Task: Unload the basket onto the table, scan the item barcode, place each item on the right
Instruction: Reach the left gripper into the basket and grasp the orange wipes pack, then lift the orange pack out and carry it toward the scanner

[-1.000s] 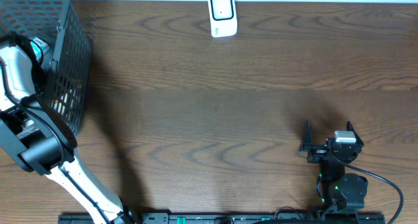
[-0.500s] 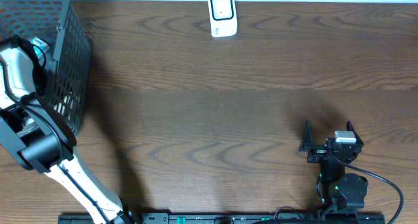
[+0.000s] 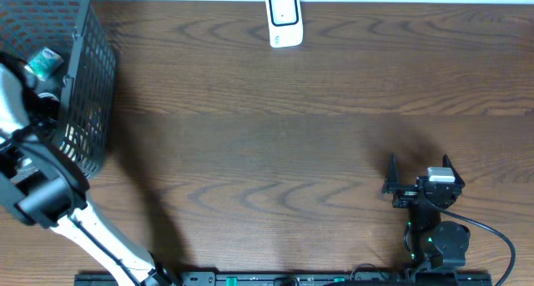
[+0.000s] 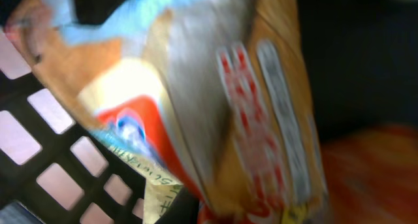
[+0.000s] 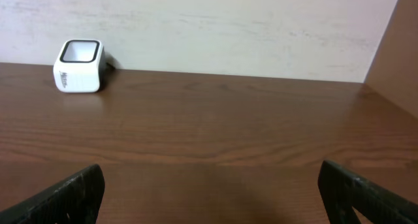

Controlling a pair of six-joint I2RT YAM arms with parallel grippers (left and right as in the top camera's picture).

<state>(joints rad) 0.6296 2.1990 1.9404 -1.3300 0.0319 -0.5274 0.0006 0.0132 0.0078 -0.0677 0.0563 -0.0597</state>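
A snack packet [image 4: 196,87], orange and light blue with red print, fills the left wrist view, blurred, inside the black mesh basket [image 3: 83,86]. My left gripper [image 3: 42,77] reaches down into that basket, and a teal corner of a packet [image 3: 43,62] shows at its tip. Its fingers are hidden, and it looks shut on the packet. No barcode can be read. The white scanner [image 3: 284,19] stands at the table's far edge, also seen as the scanner [image 5: 80,66] from the right wrist. My right gripper [image 3: 419,165] rests open and empty near the front right.
Another red-orange packet [image 4: 372,172] lies in the basket beside the first one. Basket mesh [image 4: 39,152] runs close on the left of the left wrist view. A wall rises behind the scanner, and a brown panel [image 5: 395,48] stands at the far right.
The left gripper has shut inside the basket. The left arm has shifted slightly, and the teal packet corner now shows more plainly. The right arm has not moved.
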